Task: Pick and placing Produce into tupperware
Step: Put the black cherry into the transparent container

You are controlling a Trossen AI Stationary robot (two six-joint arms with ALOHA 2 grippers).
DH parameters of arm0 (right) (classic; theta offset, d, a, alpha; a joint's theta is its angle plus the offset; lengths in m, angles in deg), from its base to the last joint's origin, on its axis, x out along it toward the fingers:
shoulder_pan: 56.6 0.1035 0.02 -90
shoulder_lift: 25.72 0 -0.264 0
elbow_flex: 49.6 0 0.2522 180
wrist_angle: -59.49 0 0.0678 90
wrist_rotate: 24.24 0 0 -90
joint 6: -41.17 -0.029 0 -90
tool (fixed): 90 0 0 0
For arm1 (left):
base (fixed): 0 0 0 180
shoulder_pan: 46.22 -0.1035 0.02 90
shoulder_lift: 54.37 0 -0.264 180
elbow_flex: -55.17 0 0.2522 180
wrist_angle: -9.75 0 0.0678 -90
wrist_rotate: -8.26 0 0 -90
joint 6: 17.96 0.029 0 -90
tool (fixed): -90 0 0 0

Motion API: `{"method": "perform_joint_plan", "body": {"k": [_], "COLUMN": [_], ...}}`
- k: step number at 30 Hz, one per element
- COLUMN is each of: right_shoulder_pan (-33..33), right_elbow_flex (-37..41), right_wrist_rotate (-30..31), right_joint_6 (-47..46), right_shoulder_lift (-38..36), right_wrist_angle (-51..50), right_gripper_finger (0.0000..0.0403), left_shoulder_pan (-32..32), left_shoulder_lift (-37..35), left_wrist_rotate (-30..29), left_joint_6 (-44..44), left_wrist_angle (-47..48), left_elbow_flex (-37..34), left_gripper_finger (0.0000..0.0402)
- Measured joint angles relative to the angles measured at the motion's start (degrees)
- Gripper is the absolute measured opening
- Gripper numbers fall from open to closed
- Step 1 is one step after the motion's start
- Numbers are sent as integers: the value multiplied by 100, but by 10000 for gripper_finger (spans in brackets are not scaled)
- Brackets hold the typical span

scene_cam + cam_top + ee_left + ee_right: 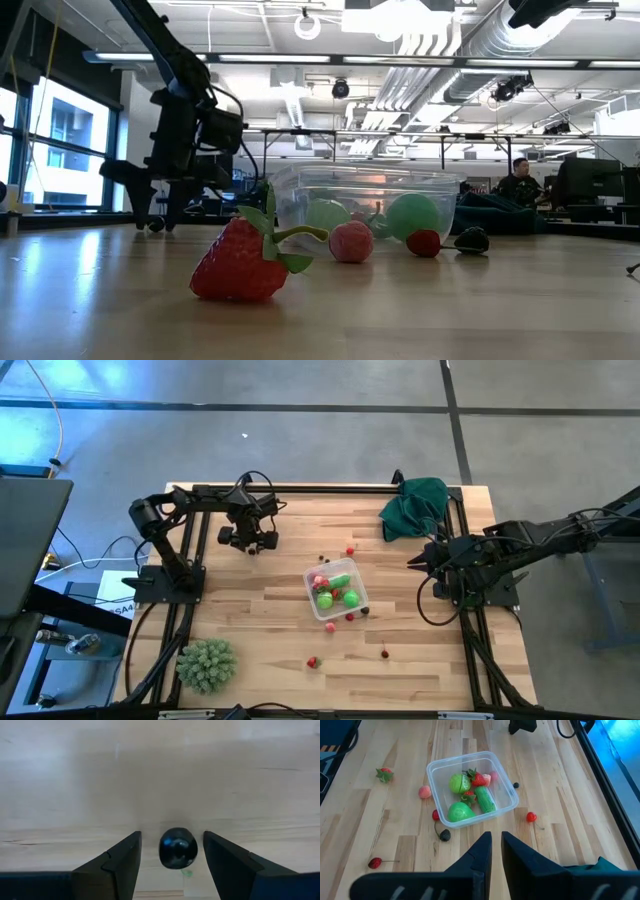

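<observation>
The tupperware [336, 590] is a clear box in the middle of the table. It holds bright green pieces and red ones [465, 795]. More produce lies loose around it: a strawberry [313, 661], a cherry [385, 653], red berries [350, 550] and dark pieces [364, 611]. My left gripper [250, 543] hangs low over the far left part of the table. It is open, with its fingers [125, 857] standing on either side of a small dark round piece [178, 848] on the wood, not touching it. My right gripper [496, 837] waits shut at the right edge.
A spiky pale-green ball [207, 665] sits at the near left corner. A dark green cloth [415, 507] lies at the far right corner. Black frame rails [320, 487] run along the table's far edge and sides. Bare wood lies between the left gripper and the box.
</observation>
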Motion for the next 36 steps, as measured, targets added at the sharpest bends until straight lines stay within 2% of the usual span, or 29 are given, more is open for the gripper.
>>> {"method": "perform_joint_plan", "body": {"k": [11, 20, 23, 36], "right_shoulder_pan": [-1, 0, 0, -1], "right_elbow_flex": [0, 0, 0, 0], "right_wrist_rotate": [0, 0, 0, -1], "right_joint_6": [2, 0, 0, 0], "right_shoulder_lift": [1, -1, 0, 1], "right_wrist_angle": [0, 0, 0, 0], "right_gripper_finger": [32, 32, 32, 32], "left_shoulder_pan": [0, 2, 2, 2], "left_shoulder_lift": [8, 8, 8, 8], "left_wrist_rotate": [8, 34, 41, 49], "left_joint_6": [17, 15, 9, -3], "left_wrist_angle": [-2, 16, 26, 28], "left_elbow_flex": [0, 0, 0, 0], "left_gripper_finger": [199, 121, 107, 118]}}
